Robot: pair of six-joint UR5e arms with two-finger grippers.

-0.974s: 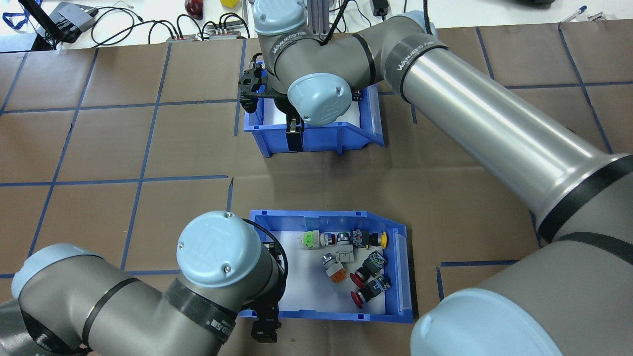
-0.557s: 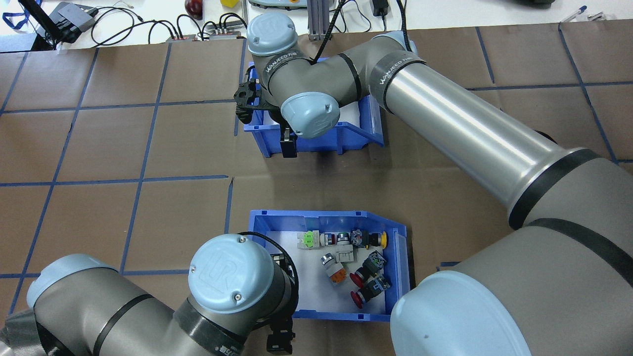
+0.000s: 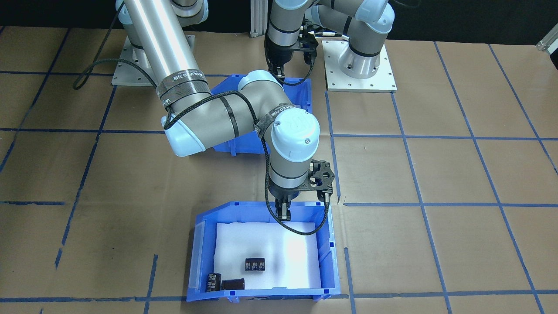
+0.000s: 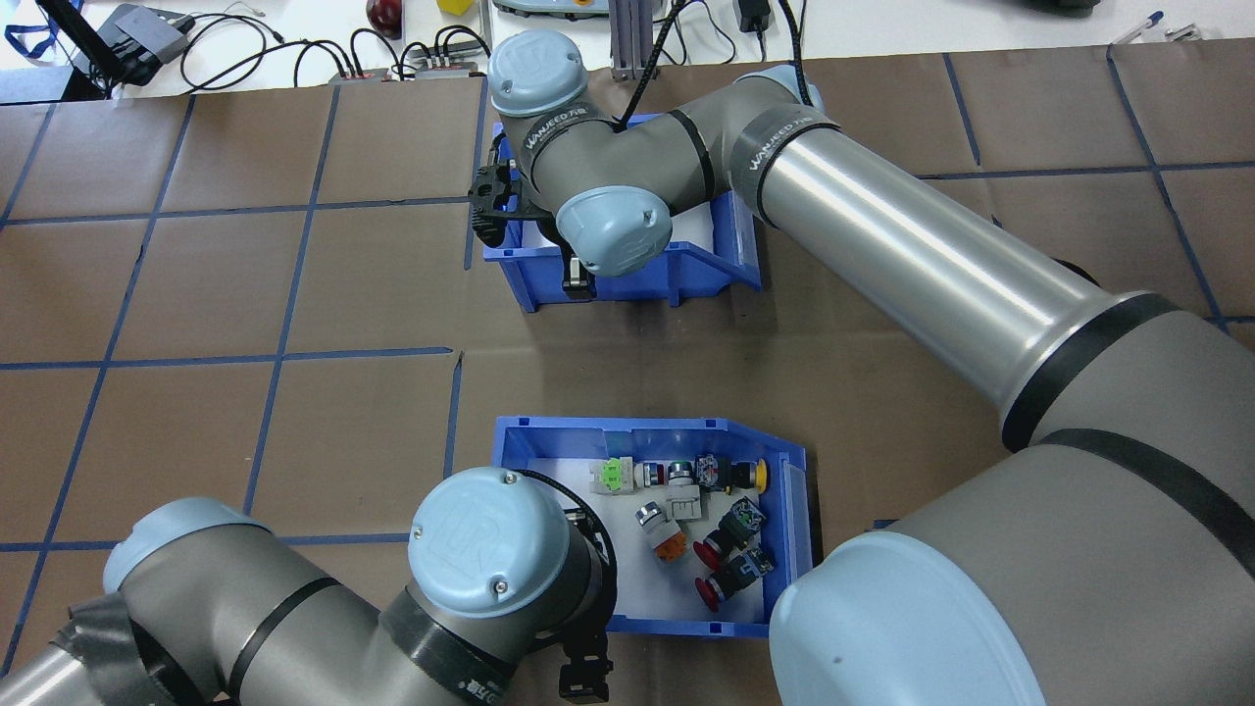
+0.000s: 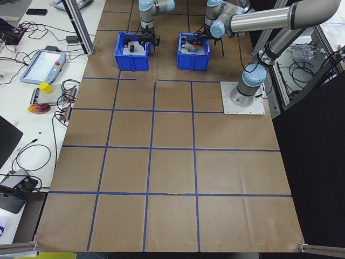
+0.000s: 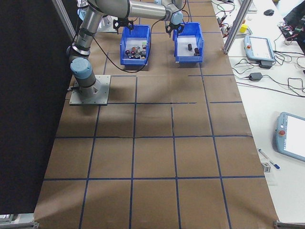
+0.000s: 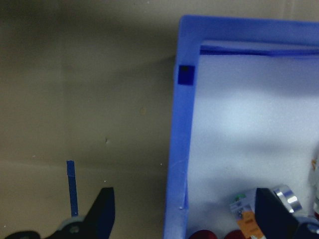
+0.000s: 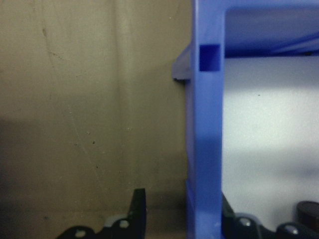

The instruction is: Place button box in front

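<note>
Overhead exterior, then wrist views.

- Left end effector (image 7: 183, 216): jaws spread wide and straddling one blue side wall of the button box (image 4: 796, 510). One finger (image 7: 104, 214) is outside over the brown paper. The other finger (image 7: 269, 211) is inside over the white foam. Neither finger touches the wall, so nothing is gripped.
- From overhead this end effector sits at the box's near edge, on the robot's side, partly hidden under the left arm's wrist joint.
- Button box: low centre of the overhead view, in the nearer half of the desk (image 4: 294, 284), flat on the paper. Push-button switches (image 4: 711, 579) lie loose on its foam floor, clustered toward its right side. Red, yellow, orange and green caps are visible.
- Right end effector (image 8: 182, 214): closing, with the wall of the second blue bin (image 3: 327, 261) between its fingers. There is a clear gap on the outer side; the inner side is too close to judge contact.
- Second bin: farther across the desk from the robot, well apart from the button box. It holds three dark cylinders (image 3: 255, 264) on white foam.
- The right arm reaches across the desk, passing to the right of the button box.
</note>
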